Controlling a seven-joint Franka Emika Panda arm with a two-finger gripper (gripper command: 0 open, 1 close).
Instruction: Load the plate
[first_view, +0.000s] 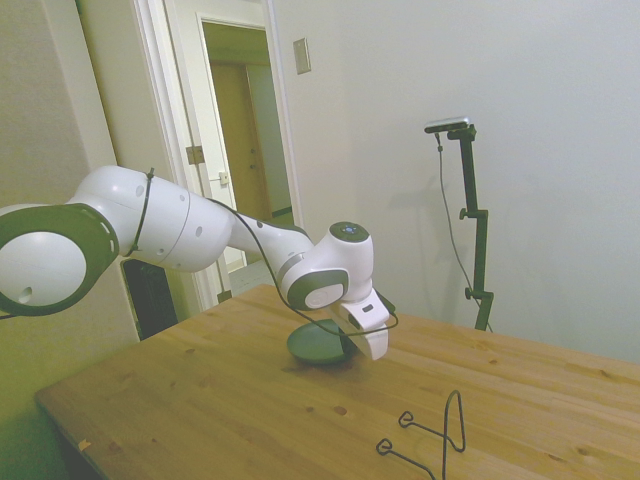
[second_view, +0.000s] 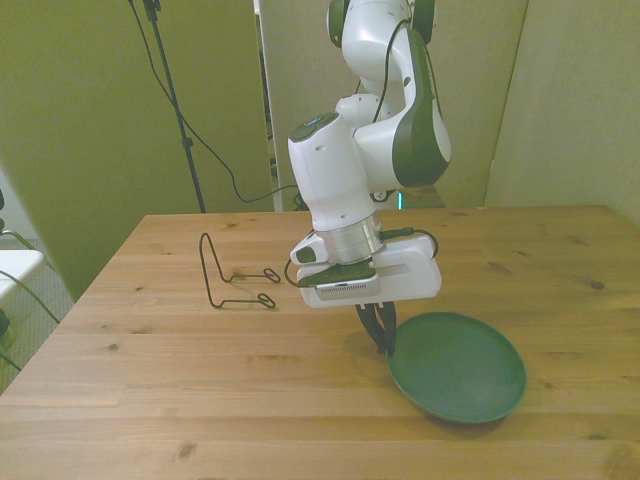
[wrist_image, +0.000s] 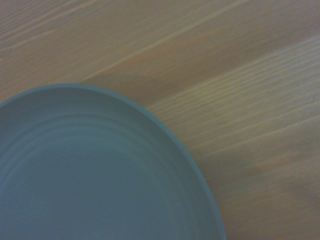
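Tool on round, ridged teal plate rim

no readable text, labels or numbers

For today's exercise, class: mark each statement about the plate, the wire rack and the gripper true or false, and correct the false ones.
1. The plate sits in the wire rack. False: it is on the table, apart from the rack.
2. The gripper is at the plate's rim. True.
3. The plate holds food. False: it is empty.
4. The rack stands on the front view's left of the plate. True.
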